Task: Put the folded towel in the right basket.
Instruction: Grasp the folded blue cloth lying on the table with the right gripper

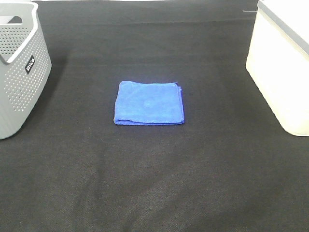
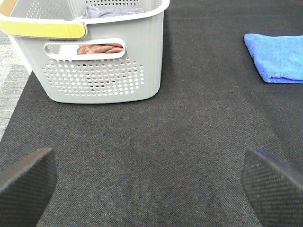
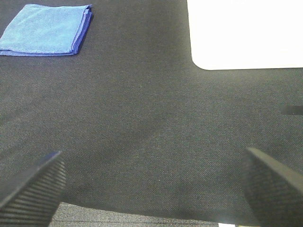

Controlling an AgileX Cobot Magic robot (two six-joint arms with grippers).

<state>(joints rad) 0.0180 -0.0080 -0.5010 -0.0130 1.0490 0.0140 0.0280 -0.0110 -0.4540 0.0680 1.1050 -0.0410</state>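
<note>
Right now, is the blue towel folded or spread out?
Folded. The blue towel lies flat as a compact square on the black mat, with stacked layer edges showing along its side.

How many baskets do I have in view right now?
2. The grey perforated basket stands at the left edge of the exterior view, and the white basket at the right edge. The frame cuts both off. The blue towel lies between them.
</note>
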